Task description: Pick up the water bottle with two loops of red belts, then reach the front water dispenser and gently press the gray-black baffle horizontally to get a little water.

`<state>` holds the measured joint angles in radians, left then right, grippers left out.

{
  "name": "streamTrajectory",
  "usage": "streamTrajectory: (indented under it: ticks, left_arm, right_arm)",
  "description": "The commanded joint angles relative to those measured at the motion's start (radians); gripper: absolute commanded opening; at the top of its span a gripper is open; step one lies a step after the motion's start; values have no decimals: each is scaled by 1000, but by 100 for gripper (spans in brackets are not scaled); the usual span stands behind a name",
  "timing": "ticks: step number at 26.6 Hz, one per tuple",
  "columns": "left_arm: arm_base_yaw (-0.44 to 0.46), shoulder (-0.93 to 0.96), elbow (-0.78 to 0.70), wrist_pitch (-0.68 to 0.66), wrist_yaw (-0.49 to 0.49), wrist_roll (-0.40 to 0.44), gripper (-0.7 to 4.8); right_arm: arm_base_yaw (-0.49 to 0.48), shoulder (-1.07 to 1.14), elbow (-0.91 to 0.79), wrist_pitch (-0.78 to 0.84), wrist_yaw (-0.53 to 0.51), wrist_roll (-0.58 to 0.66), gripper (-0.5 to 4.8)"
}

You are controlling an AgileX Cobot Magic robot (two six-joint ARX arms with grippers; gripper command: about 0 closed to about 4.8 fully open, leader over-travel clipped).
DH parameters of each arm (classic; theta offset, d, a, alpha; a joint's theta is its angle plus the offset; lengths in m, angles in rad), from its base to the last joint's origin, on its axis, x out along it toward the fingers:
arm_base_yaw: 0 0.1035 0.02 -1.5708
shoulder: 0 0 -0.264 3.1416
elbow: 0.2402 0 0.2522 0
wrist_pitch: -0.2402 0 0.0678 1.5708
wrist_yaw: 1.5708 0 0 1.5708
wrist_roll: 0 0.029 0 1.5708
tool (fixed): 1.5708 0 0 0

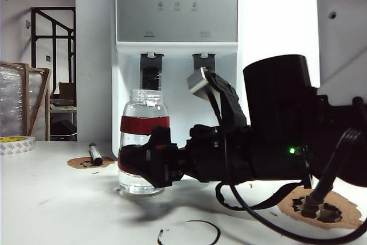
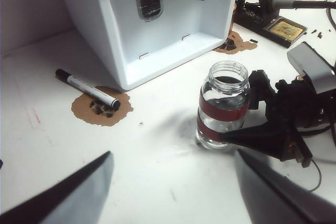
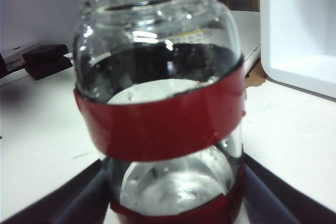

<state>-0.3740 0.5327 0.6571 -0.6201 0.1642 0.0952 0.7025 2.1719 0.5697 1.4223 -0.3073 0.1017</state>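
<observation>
Exterior view, right hand [image 1: 150,162] astride water bottle [image 1: 144,120], grip unclear, lower band hidden, left hand [image 2: 173,192] spread, tips cropped.

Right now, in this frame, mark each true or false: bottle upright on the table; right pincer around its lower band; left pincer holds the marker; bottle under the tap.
1. The bottle stands upright on the table. True.
2. The right pincer has its fingers on either side of the lower red band. True.
3. The left pincer holds the marker. False: it hangs open and empty, and the marker lies on the table.
4. The bottle is pressed against the baffle. False: it stands below, in front of the dispenser.
</observation>
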Motion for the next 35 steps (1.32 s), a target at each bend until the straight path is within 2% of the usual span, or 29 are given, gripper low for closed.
streamTrajectory:
  ticks: [1,3,4,5,6,8,12,15,17,27,35]
  left_arm:
    - [2,2,4,7,5,3,374]
    - [2,2,5,7,5,3,374]
    - [2,2,5,7,5,3,374]
    - [2,2,5,7,5,3,374]
    - [2,2,4,7,5,3,374]
    - [2,2,4,7,5,3,374]
    - [2,2,4,7,5,3,374]
    - [2,2,4,7,5,4,374]
    - [2,2,4,7,5,4,374]
    - [2,2,4,5,5,3,374]
    - [2,2,4,7,5,3,374]
  right_arm:
    - [3,25,-14,-51,-9,40,193]
    - [3,26,-16,-51,-11,45,205]
    - [3,25,-16,-51,-10,45,256]
    - [3,25,-16,-51,-10,45,257]
    - [3,25,-16,-51,-10,45,281]
    - [3,25,-16,-50,-10,45,356]
    - [3,25,-16,-48,-10,45,384]
    - [3,24,-16,-45,-10,53,449]
    - [3,24,-16,-44,-10,56,468]
    - [2,-39,-47,-43,-2,62,479]
    - [2,-181,-188,-43,101,25,479]
